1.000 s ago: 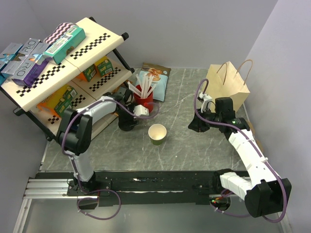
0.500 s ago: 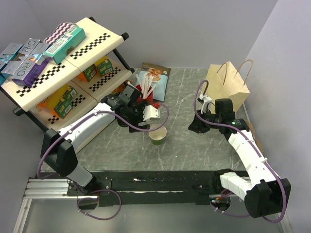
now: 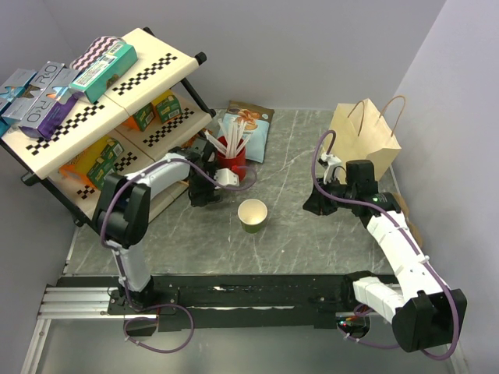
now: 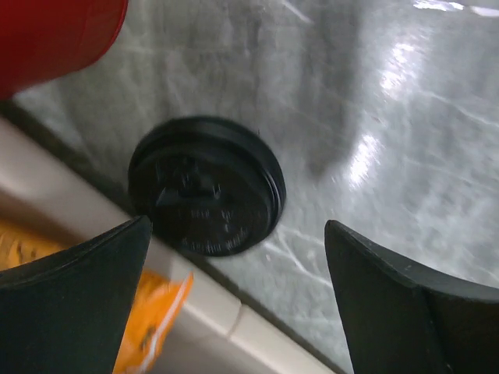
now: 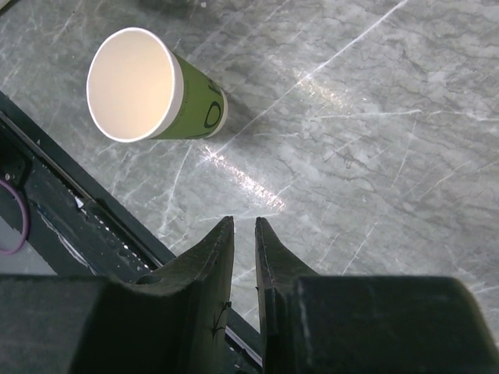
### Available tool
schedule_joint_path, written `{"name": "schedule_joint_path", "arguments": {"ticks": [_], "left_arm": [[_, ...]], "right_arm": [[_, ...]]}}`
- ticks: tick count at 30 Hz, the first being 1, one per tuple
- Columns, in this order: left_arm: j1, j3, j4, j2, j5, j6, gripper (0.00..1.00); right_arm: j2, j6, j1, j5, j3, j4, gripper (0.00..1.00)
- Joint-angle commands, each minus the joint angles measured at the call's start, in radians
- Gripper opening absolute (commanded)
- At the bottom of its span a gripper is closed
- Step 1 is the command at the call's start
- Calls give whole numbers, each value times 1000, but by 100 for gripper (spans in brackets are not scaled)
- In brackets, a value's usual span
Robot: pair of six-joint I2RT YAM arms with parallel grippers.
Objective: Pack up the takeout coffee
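The takeout coffee cup (image 3: 253, 215), dark green with a cream inside, stands upright and uncovered in the middle of the table; the right wrist view shows the cup (image 5: 148, 89) too. Its round black lid (image 4: 207, 185) lies flat on the marble by the shelf foot. My left gripper (image 3: 203, 192) hangs low over the lid, hiding it from above. In the left wrist view that gripper (image 4: 236, 224) is wide open, the lid just ahead of its fingertips, untouched. My right gripper (image 3: 316, 204) (image 5: 243, 220) hovers right of the cup, with a narrow empty slit between its fingers.
A red cup (image 3: 231, 162) (image 4: 54, 31) of white stirrers stands right behind the left gripper. The checkered shelf (image 3: 93, 101) with snack boxes fills the left; its beige base (image 4: 195, 312) runs beside the lid. A brown paper bag (image 3: 365, 136) stands back right, a pouch (image 3: 251, 125) at the back.
Half a second ago the left arm stretched out toward the green cup; now it is back low by the shelf foot, jaws wider apart. The right arm has stayed put.
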Motion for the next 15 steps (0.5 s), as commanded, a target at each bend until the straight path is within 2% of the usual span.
{"name": "schedule_joint_path", "arguments": {"ticks": [1, 9, 15], "left_arm": [[-7, 34, 84, 47, -28, 38, 99], [12, 48, 119, 105, -51, 43, 99], [17, 74, 89, 114, -23, 41, 100]], "right_arm": [[-30, 5, -17, -11, 8, 8, 25], [-27, 7, -23, -15, 4, 1, 25], [-11, 7, -25, -17, 12, 1, 25]]}}
